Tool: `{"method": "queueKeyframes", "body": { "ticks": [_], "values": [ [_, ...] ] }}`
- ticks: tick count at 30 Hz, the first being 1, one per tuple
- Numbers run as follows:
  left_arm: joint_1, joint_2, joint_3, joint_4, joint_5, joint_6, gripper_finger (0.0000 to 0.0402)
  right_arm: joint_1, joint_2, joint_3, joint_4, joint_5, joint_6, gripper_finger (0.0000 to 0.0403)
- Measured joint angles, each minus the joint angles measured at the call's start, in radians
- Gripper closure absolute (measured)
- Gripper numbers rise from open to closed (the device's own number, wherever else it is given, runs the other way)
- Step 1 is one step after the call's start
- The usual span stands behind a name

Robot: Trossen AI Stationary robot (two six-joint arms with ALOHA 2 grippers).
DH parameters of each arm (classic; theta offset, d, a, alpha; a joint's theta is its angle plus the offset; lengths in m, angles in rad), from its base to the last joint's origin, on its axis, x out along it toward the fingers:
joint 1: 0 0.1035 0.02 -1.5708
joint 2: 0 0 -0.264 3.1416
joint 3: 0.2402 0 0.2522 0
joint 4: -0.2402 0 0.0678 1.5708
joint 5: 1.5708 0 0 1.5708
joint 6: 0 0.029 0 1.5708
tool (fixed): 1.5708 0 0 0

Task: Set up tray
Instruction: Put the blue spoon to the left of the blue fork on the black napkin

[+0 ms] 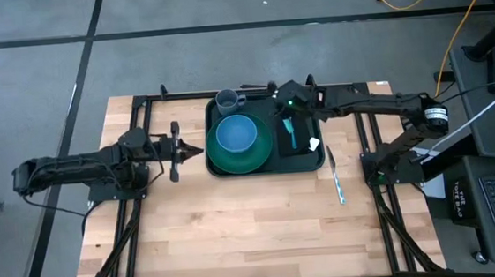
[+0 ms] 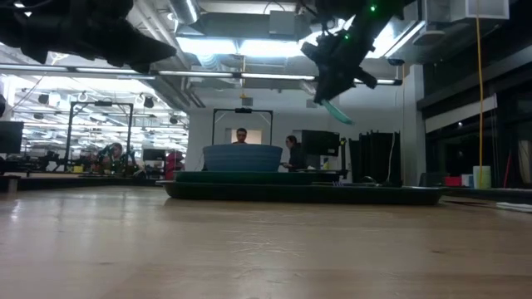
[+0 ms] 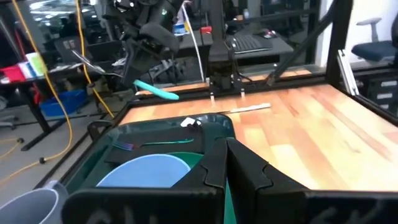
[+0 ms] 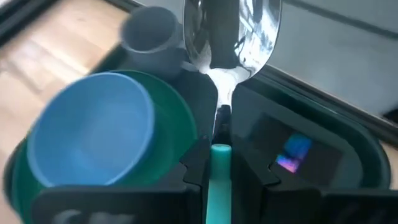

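The dark green tray (image 1: 218, 167) lies midway along the table's far edge and holds a round green plate (image 1: 262, 158), a blue bowl (image 1: 236, 133) on the plate, a grey mug (image 1: 228, 98) and a black napkin (image 1: 301, 125). My right gripper (image 1: 288, 109) hangs high above the tray's right part, shut on a spoon with a metal bowl (image 4: 230, 31) and a teal handle (image 2: 337, 110). My left gripper (image 1: 197, 149) is shut and empty, raised just off the tray's left rim. My right gripper pinches the spoon between its two fingers where the metal neck meets the teal handle (image 4: 219, 149). The spoon's bowl sticks out past the fingertips. The handle's free end (image 3: 155, 90) slants down on the other side. The spoon is lifted clear, high above the tray.
A knife (image 1: 335, 176) lies on the bare wood right of the tray. A small iridescent piece of cutlery (image 4: 292, 155) lies on the napkin. Black frame rails (image 1: 140, 120) run along the table's left, right and far sides. The near half of the table is bare wood.
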State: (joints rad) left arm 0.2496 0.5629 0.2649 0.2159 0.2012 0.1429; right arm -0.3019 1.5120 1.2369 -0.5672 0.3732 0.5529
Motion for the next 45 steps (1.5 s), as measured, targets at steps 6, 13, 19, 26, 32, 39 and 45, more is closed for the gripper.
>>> {"method": "queueKeyframes", "body": {
  "ticks": [6,13,19,26,32,39,45],
  "values": [
    [0.018,0.0,0.0,-0.001,0.0,0.006,0.0398,-0.044,0.013,0.0,-0.03,-0.016,0.052,0.0355],
    [0.031,0.0,0.0,-0.001,-0.001,0.008,0.0398,-0.057,0.09,0.0,-0.032,-0.061,0.127,0.0353],
    [0.03,0.0,0.0,-0.001,-0.001,0.009,0.0398,-0.079,0.151,0.0,-0.031,-0.139,0.185,0.0353],
    [0.03,0.0,0.0,-0.002,-0.001,-0.013,0.0398,-0.116,0.197,0.0,-0.038,-0.142,0.231,0.0352],
    [0.03,0.0,0.0,-0.002,0.0,-0.025,0.0398,-0.136,0.243,0.0,-0.043,-0.165,0.273,0.0352],
    [0.03,0.0,0.0,-0.003,0.0,-0.025,0.0398,-0.143,0.31,0.0,-0.042,-0.181,0.328,0.0352],
    [0.03,0.0,0.0,-0.003,0.0,-0.025,0.0398,-0.173,0.351,-0.001,-0.038,-0.246,0.333,0.0351]
  ]
}}
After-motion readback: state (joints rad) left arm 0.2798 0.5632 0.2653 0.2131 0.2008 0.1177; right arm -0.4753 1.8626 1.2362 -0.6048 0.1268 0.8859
